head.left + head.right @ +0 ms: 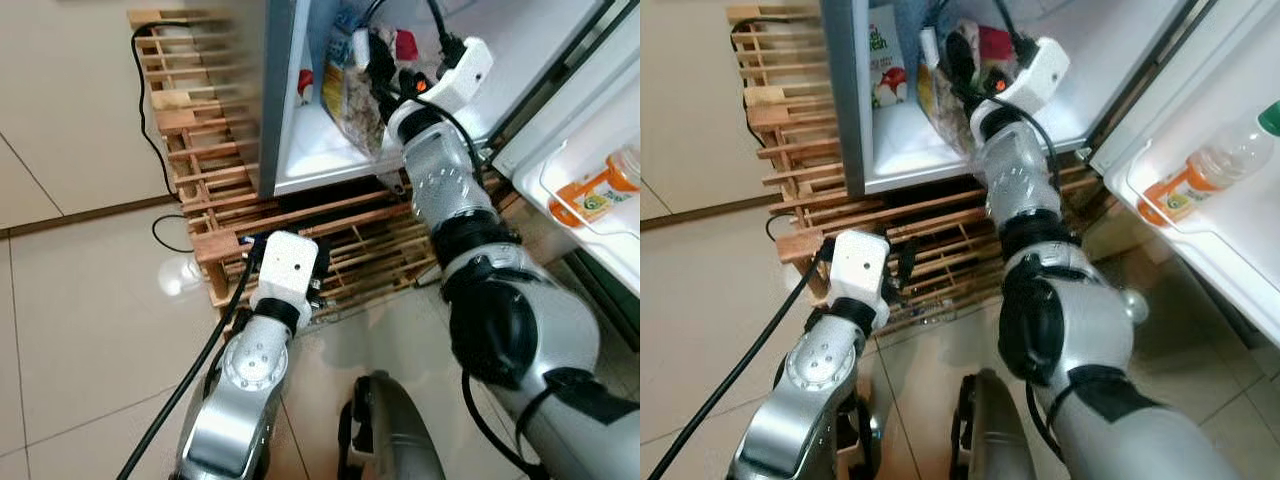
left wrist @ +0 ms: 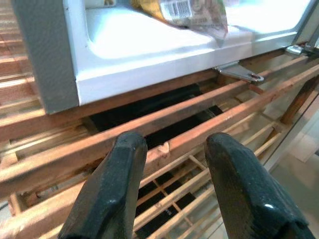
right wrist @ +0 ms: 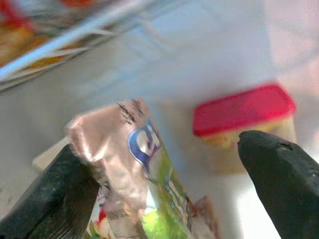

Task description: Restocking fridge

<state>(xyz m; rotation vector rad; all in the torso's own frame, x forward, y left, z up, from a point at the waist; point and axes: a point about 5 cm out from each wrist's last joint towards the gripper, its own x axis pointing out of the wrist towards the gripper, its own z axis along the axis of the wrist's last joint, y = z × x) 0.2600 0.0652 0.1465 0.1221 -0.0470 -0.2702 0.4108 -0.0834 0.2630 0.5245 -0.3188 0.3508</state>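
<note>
A crinkly snack bag stands upright on the white floor of the open fridge. My right gripper is reached into the fridge with its fingers spread on either side of the bag's top. One finger lies against the bag; the other is well apart from it. Behind the bag sits a red-lidded container. A green-and-white carton stands further left in the fridge. My left gripper hangs open and holding nothing, low over the wooden pallet under the fridge.
The fridge door stands open on the right, with an orange-labelled bottle standing in its shelf. The pallet reaches out to the left of the fridge, and a black cable runs over it. Pale floor tiles spread out at left.
</note>
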